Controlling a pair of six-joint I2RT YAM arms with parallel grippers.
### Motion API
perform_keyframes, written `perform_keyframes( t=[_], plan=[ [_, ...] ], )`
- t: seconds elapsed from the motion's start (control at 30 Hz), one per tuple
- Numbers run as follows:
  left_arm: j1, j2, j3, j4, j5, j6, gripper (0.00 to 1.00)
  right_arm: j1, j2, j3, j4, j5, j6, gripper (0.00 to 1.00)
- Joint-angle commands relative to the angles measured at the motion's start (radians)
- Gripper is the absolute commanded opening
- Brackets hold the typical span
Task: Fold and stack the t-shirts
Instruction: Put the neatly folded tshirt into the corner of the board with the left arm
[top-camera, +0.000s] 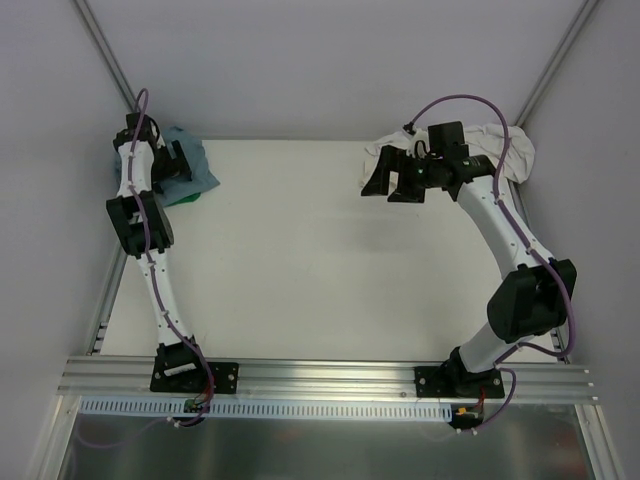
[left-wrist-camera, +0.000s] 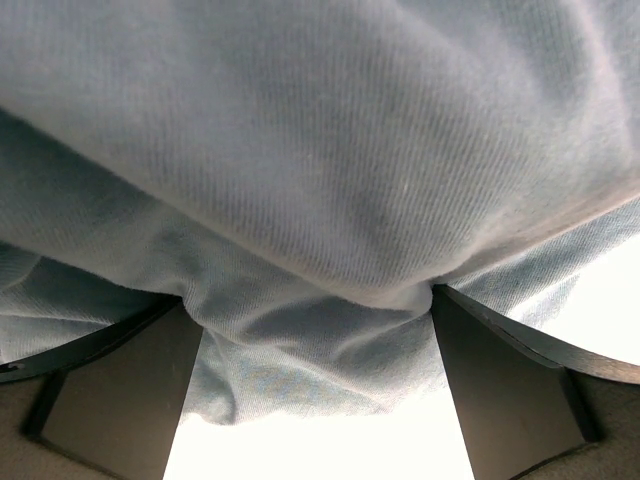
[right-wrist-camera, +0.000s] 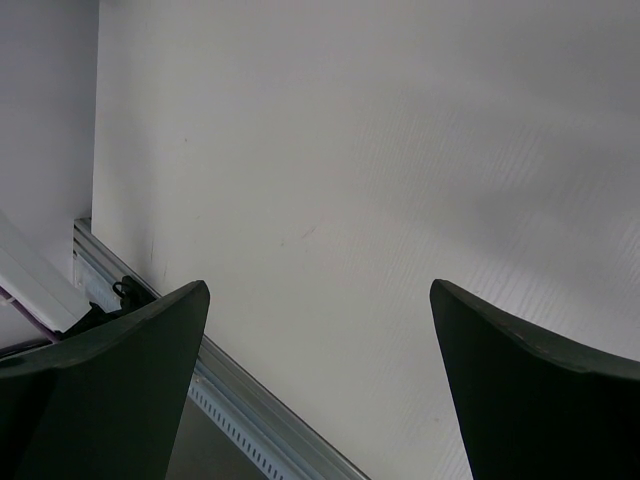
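Observation:
The slate-blue t-shirt (top-camera: 202, 163) lies bunched at the table's far left corner. An edge of the green t-shirt (top-camera: 192, 198) peeks out from under it. My left gripper (top-camera: 178, 166) is pushed into the blue shirt, jaws wide. In the left wrist view the blue t-shirt (left-wrist-camera: 320, 180) fills the frame and sags between the fingers (left-wrist-camera: 120, 385), which are not pinching it. The cream t-shirt (top-camera: 506, 148) is heaped at the far right corner. My right gripper (top-camera: 394, 184) hangs open and empty over the bare table to the left of that heap; nothing lies between its fingers (right-wrist-camera: 120, 380).
The white table (top-camera: 300, 250) is bounded by side walls close to each shirt pile. An aluminium rail (top-camera: 330, 378) with the arm bases runs along the near edge; the rail (right-wrist-camera: 240, 400) also shows below the right gripper.

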Motion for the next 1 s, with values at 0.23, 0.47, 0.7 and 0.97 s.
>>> perform_keyframes(
  t=[0.23,0.47,0.7,0.97],
  plan=[
    [-0.109,0.073,-0.060,-0.113,0.198,-0.021,0.95,-0.015,-0.063,-0.015,0.023,0.015,-0.019,0.99],
    [-0.157,0.082,-0.065,-0.105,0.228,-0.027,0.95,-0.023,-0.063,-0.015,0.024,0.016,-0.021,0.99],
    [-0.197,0.079,-0.080,-0.105,0.249,-0.034,0.94,-0.023,-0.053,-0.009,0.041,0.012,-0.015,0.99],
    [-0.234,0.065,-0.114,-0.110,0.261,-0.041,0.93,-0.026,-0.053,-0.015,0.052,0.016,-0.015,0.99]
  ],
)
